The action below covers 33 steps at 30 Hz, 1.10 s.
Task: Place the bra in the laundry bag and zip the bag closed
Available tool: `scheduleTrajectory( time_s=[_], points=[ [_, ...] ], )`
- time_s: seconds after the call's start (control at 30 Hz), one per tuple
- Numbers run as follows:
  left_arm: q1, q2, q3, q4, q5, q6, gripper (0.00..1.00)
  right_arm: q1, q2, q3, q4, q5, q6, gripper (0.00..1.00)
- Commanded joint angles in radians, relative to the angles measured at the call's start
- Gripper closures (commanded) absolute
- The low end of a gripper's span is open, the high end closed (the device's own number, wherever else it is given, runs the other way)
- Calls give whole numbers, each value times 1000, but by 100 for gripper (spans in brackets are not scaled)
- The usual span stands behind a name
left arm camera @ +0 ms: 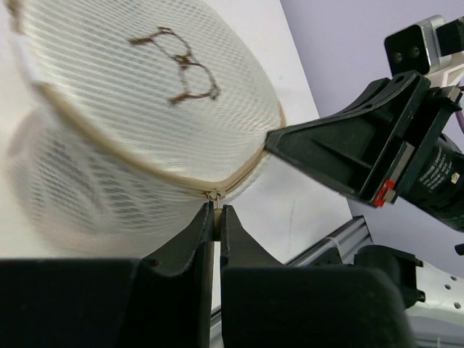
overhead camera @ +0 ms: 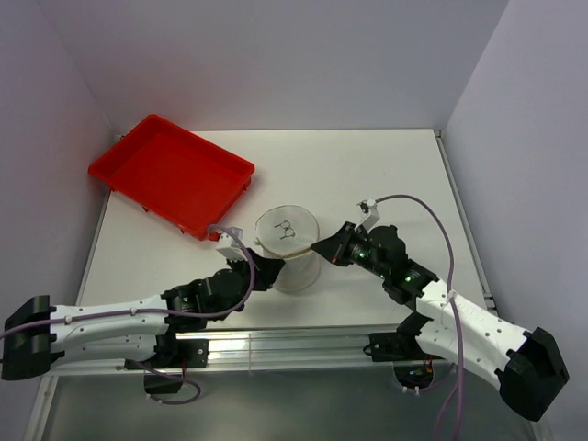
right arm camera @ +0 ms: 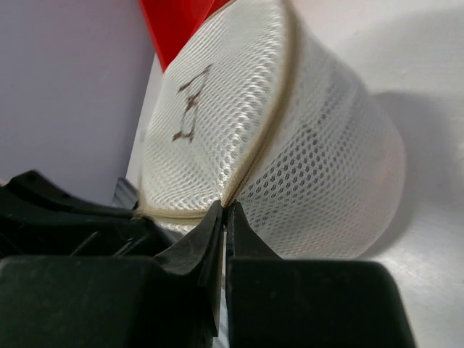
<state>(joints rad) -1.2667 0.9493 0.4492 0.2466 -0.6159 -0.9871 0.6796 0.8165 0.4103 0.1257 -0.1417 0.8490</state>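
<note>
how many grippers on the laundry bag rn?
2. Left gripper is shut at the zipper pull on the rim of the laundry bag, at the bag's left in the top view. Right gripper is shut on the rim seam at its right.

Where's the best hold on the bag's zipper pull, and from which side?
Pinch the zipper pull by its tab, where it sticks out from the laundry bag at the tan rim seam, clear of the mesh. Come from the left arm's side, as the left gripper does.
</note>
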Motion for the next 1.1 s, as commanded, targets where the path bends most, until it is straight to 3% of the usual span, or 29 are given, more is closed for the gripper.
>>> scheduleTrajectory(
  time_s=[0.0,0.13,0.37,0.5,0.67,0.83,0.93,0.97,1.0,1.03,1.07],
  points=[
    [-2,-107,3,-147,-99,16,100,-119,18,51,-12,22,-88,100],
    [7,-220,-26,-331,-182,-33,100,-238,76,80,15,-45,-133,100],
    [10,-351,-29,-541,-274,-105,100,-259,260,185,91,-101,-185,100],
    [9,-327,-26,-541,-274,-104,100,-259,354,238,106,-102,-195,100],
    [10,-267,-35,-396,-220,-41,100,-259,429,317,83,-107,-234,100],
    [9,-234,-6,-351,-203,1,99,-259,467,396,17,-96,-286,100],
    [9,-244,25,-400,-215,-2,69,-259,467,407,5,-125,-289,82],
    [9,-260,45,-415,-219,-1,54,-259,458,406,-1,-130,-291,70],
    [9,-271,54,-435,-222,11,48,-259,454,404,-14,-130,-292,64],
    [9,-283,72,-446,-223,14,42,-259,446,398,-20,-127,-292,50],
    [9,-305,85,-458,-225,18,30,-259,429,395,-26,-112,-289,43]
  ],
)
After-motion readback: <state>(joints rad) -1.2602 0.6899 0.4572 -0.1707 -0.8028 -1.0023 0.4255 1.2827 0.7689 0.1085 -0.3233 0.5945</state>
